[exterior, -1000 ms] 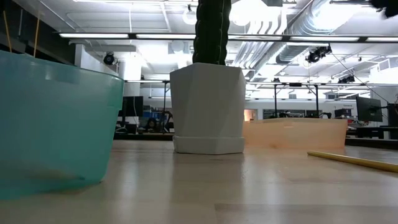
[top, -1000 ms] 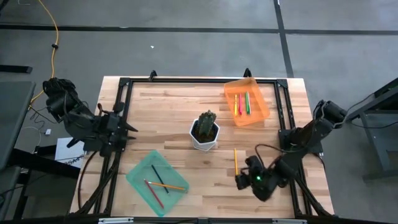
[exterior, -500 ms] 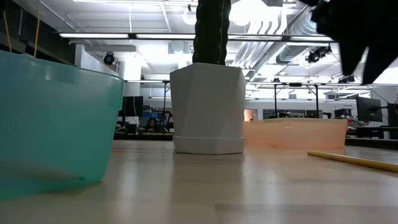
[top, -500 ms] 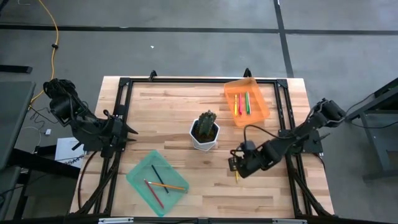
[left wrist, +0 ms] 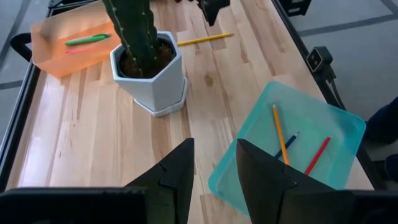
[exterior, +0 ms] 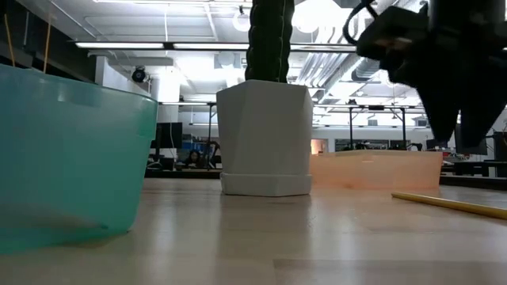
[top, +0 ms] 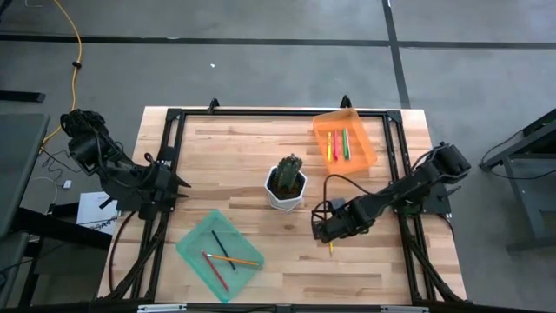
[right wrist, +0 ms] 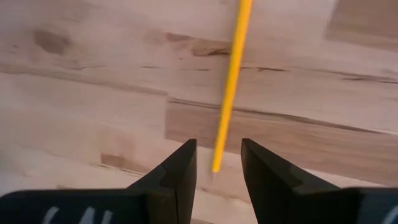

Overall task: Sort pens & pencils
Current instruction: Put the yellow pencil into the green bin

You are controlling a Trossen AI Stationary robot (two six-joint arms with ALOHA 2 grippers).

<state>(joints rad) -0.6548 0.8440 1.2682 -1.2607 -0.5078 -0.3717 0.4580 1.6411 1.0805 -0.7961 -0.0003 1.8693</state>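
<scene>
The right arm stretches in from the worktop's right edge, its gripper (top: 323, 228) low toward the front, fingers (right wrist: 177, 171) parted. The left gripper (top: 181, 183) waits at the left edge, fingers (left wrist: 174, 174) apart.

R gripper (top: 323, 228) lowered from beside to over yellow-orange pencil (right wrist: 231, 93), jaws open.

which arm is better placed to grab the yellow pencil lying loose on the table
Right. The right gripper hangs open directly over the yellow pencil; the left gripper waits at the table's left edge.
</scene>
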